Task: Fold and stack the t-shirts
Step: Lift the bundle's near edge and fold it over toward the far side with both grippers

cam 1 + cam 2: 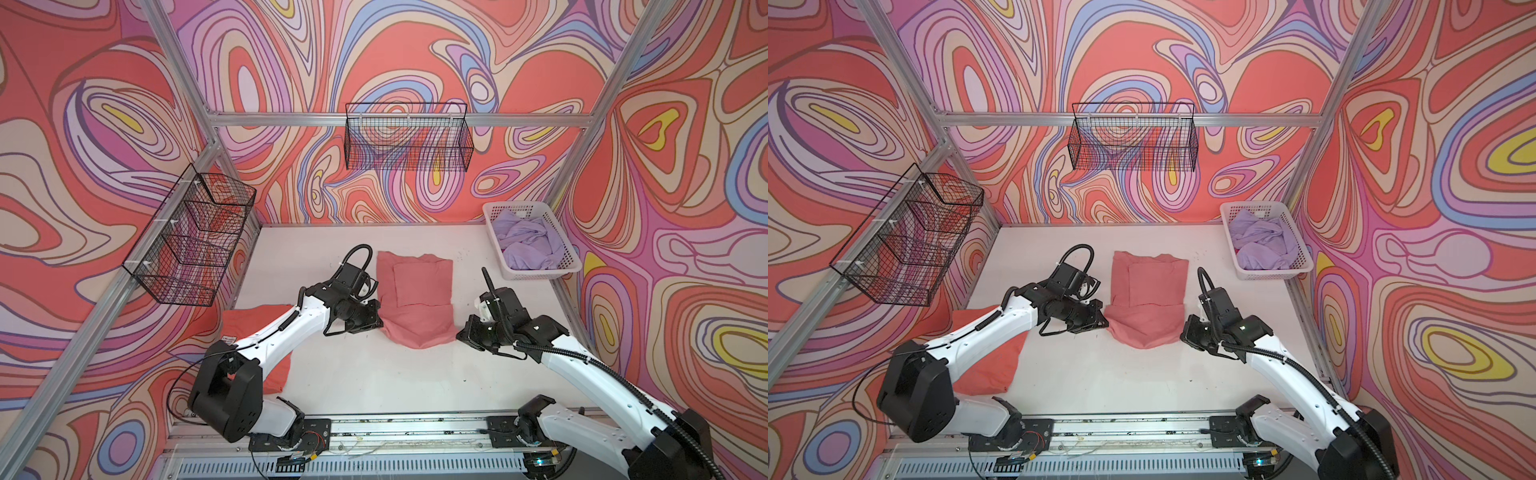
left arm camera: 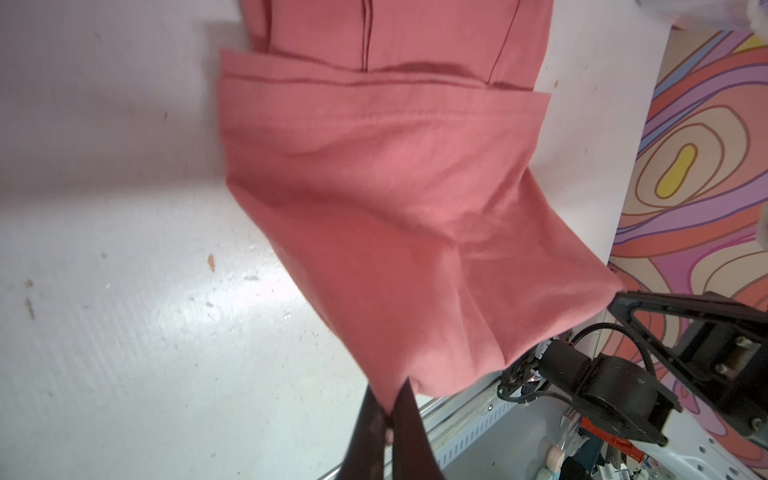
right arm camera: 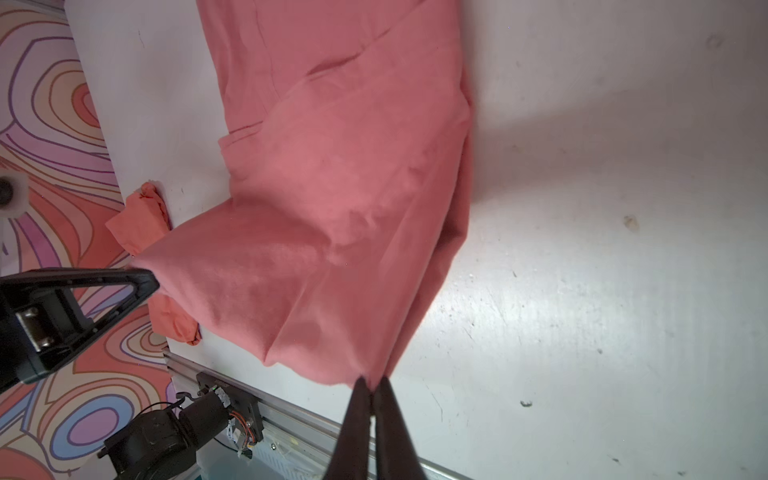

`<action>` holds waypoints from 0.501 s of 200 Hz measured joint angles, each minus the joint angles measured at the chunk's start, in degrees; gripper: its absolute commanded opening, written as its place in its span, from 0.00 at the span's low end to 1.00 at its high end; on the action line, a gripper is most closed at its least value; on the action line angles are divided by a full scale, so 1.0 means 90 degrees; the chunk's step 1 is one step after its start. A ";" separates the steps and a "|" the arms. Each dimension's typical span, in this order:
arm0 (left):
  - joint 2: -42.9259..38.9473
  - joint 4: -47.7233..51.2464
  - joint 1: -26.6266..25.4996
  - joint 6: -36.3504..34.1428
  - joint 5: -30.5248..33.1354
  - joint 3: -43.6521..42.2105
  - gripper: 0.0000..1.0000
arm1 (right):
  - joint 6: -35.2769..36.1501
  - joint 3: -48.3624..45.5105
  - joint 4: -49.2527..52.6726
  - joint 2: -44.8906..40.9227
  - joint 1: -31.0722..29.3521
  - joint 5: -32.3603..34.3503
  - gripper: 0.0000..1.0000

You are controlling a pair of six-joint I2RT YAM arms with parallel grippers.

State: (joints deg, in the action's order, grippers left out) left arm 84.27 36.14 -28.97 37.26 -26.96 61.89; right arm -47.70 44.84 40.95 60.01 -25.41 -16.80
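The left hand [image 2: 389, 410] pinches the pink shirt [image 1: 415, 301] at 7 o'clock, the right hand [image 3: 372, 383] at 5 o'clock. The label [image 1: 229, 339] on the orange shirt [image 1: 249, 319] is unreadable.

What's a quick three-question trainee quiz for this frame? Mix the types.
1. Fill in: the orange-coral t-shirt lies partly under the ___ arm.
2. True or false: the lavender t-shirt sits in the white basket.
3. The left claw and right claw are both shut on the: A lavender t-shirt, B salmon-pink t-shirt, C orange-coral t-shirt.
Key: 1 left; 2 true; 3 B.
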 measured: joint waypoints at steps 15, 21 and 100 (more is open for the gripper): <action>0.0272 0.0124 0.0141 -0.0155 -0.0075 0.0461 0.00 | 0.0017 0.0340 0.0034 0.0226 0.0112 0.0058 0.00; 0.0352 0.0168 0.0187 -0.0204 -0.0102 0.0610 0.00 | 0.0029 0.0486 0.0058 0.0316 0.0180 0.0078 0.00; 0.1506 0.0651 0.0641 -0.0639 -0.0420 0.2101 0.00 | 0.0631 0.1836 0.0027 0.1739 0.1105 0.0046 0.00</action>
State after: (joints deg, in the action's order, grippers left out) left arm 97.82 42.00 -23.20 31.51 -30.74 80.79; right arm -42.02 61.36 41.19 75.66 -15.46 -16.38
